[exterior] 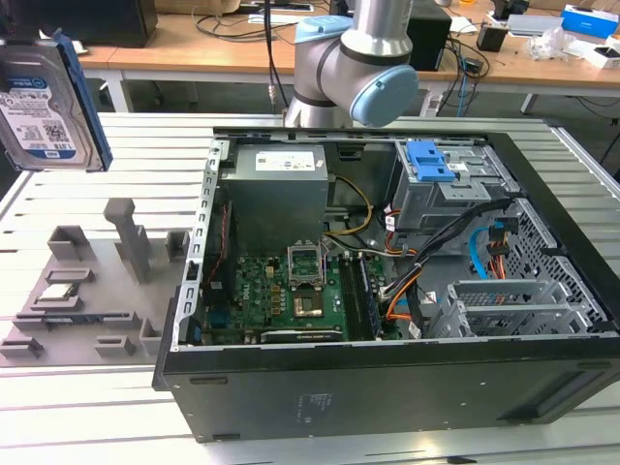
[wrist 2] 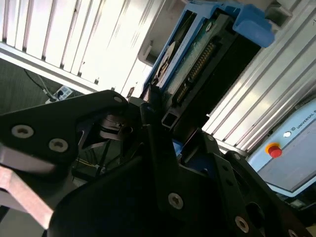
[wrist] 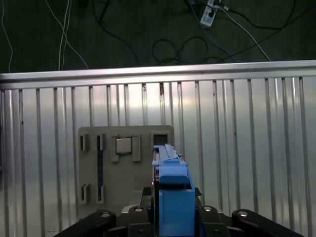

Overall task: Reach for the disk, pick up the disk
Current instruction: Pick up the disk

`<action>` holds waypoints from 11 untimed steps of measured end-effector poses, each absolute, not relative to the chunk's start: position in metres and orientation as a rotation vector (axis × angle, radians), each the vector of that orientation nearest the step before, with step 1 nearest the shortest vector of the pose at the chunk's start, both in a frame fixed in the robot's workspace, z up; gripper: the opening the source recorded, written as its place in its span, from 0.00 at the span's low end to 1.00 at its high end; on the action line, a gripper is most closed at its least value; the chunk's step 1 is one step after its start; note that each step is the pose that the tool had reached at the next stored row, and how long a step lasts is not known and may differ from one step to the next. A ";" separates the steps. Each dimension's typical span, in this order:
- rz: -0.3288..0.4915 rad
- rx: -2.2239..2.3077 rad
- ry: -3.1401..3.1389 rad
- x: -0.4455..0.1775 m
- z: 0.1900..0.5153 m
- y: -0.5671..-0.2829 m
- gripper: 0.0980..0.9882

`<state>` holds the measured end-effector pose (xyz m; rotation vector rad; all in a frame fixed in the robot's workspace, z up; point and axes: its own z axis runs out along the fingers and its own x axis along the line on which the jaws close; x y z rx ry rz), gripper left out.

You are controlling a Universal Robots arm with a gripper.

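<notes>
Above the slatted table (wrist: 247, 148), the hand (wrist 2: 159, 112) is clamped around the disk (exterior: 39, 97).

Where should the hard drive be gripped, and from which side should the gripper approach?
Across its thin body, clamping the two broad flat faces, coming in over a narrow edge. The hard drive is flat with blue rails along its edges, and the gripper is shut on it this way.

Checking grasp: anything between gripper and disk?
Nothing. In both wrist views the gripper clamps the disk directly, with no gap and nothing in between.
</notes>
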<state>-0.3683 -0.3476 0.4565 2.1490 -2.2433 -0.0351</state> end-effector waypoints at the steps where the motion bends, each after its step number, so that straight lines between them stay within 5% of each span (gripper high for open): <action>1: -0.035 2.149 -2.243 -0.368 0.468 -0.348 0.30; 11: -0.036 2.148 -2.243 -0.367 0.496 -0.347 0.30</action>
